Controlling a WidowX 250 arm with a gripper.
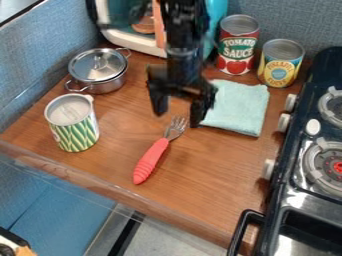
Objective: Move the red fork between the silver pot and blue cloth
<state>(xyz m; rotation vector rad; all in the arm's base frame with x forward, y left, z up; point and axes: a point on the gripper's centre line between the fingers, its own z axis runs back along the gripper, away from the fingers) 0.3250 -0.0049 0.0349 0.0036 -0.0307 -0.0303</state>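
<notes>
Near the blue cloth (240, 107), the claw (179, 107) hangs, jaws apart, by the red fork (155, 150); likely step: pre-grasp; next move: align, lower, close.

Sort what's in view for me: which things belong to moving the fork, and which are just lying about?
Part of the job:
- red fork
- silver pot
- blue cloth
- hand, open near the fork's tines

Just lying about:
- green-striped can
- red-labelled can
- yellow-labelled can
- stove
- white-framed box at the back
</notes>
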